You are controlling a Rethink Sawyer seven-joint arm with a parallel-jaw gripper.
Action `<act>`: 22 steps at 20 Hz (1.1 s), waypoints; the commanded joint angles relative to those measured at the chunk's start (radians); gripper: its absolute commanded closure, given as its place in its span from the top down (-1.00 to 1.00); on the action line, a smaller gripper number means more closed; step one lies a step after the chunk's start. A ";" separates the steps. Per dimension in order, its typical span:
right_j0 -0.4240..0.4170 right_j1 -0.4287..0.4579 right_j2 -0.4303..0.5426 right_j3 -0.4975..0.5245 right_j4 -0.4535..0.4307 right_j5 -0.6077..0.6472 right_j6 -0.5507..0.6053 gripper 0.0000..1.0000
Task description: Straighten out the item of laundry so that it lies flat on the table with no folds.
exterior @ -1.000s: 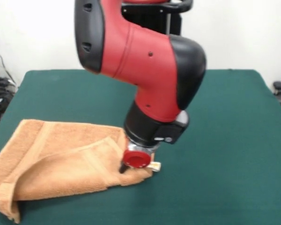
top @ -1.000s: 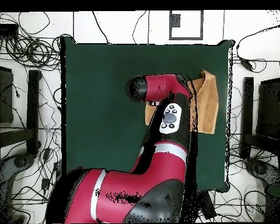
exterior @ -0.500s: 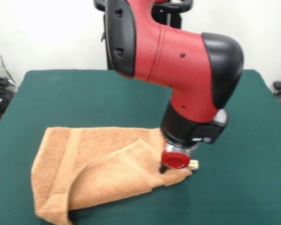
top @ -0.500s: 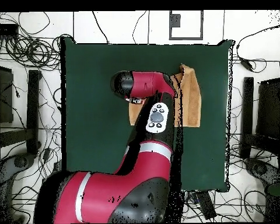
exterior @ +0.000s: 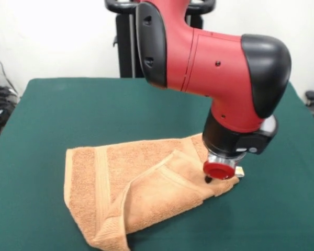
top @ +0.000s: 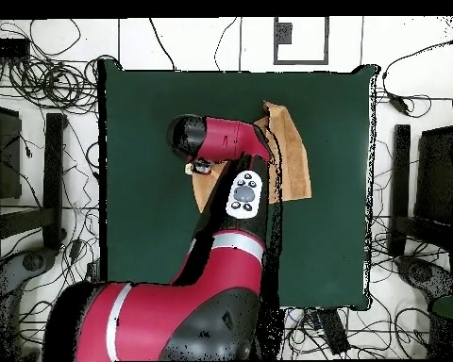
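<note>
Towel: the orange-tan terry towel (exterior: 141, 191) lies on the bench, folded over itself, not flat. In the front view one layer lies doubled across another, with a raised diagonal fold running from the lower left corner up toward the tool. A woven band shows as a stripe near its left end.

Towel position: in the front view it sits left of centre and toward the near edge of the bench; its right corner reaches under the tool. In the overhead view the towel (top: 292, 156) shows as a strip beside the arm, within the upper middle of the green top, clear of the bench edges.

Bench: dark green felt-like top (exterior: 68, 110), far larger than the towel.

Tool: the tool (exterior: 214, 179) is pressed down at the towel's right corner, below a red round cap. A small white piece shows just beside it at the right. Whether the tool is wide, narrow, or gripping the cloth I cannot tell; the cap hides its tips.

Arm: the red and black arm (exterior: 209, 68) comes down over the right part of the towel. In the overhead view it covers much of the cloth.
</note>
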 commanded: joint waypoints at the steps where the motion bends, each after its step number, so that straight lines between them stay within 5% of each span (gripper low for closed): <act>1: 0.051 -0.034 0.043 0.202 0.106 0.102 0.254 -1.00; 12: 0.001 0.008 -0.023 0.191 0.001 -0.005 0.043 -1.00; 13: -0.001 0.006 -0.021 0.194 0.002 -0.009 0.035 1.00; 18: 0.012 0.026 -0.032 0.165 0.024 0.027 0.116 1.00; 22: -0.018 -0.006 -0.011 0.196 0.029 0.014 0.071 1.00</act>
